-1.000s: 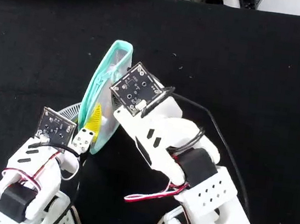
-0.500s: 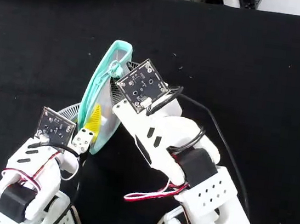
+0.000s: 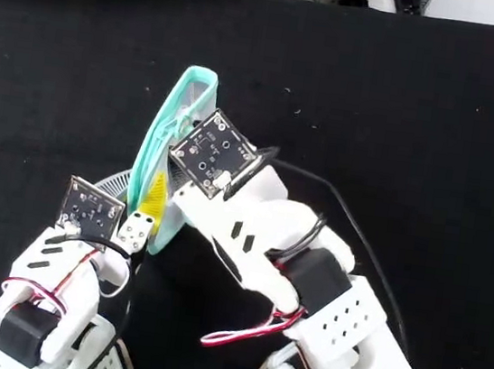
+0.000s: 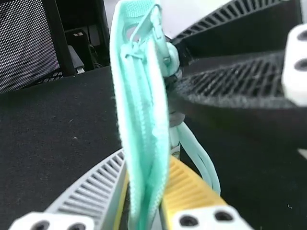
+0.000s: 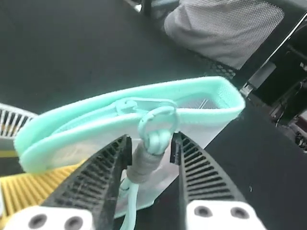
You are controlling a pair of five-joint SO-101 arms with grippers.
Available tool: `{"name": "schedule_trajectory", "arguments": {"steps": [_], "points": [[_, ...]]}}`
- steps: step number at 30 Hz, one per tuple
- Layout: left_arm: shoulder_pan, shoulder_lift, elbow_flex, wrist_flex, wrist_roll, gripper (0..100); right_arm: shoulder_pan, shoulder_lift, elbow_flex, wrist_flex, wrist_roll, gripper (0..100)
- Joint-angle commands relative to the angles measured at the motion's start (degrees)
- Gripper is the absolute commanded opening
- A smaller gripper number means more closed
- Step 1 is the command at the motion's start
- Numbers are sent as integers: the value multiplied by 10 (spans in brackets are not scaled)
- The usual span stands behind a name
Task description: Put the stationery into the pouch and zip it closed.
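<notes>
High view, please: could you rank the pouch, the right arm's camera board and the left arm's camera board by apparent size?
1. pouch
2. right arm's camera board, slightly larger-looking, but it may sit nearer the camera, so unsure
3. left arm's camera board

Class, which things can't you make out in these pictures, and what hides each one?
Pouch contents: high view, right arm covers them.
Zip, how far closed: left wrist view, blurred close-up.
Pouch's far end: left wrist view, cut by the edge.
Zip pull: high view, beneath the right arm.
</notes>
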Motion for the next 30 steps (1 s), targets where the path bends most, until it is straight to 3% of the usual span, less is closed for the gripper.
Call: {"name": "schedule_trajectory", "arguments": {"steps": [1, 10, 14, 18, 30], "points": [[2, 3, -3, 8, 5, 55, -10, -3, -39, -36, -4, 148], [3, 3, -3, 8, 4, 55, -11, 0, -51, -38, -4, 141], [4, 3, -3, 8, 4, 55, -9, 1, -51, -41, 3, 15], [3, 3, -2, 8, 4, 55, -9, -4, -52, -38, 52, 11], [4, 3, 7, 5, 4, 55, -8, -109, -44, 36, 76, 12]]}}
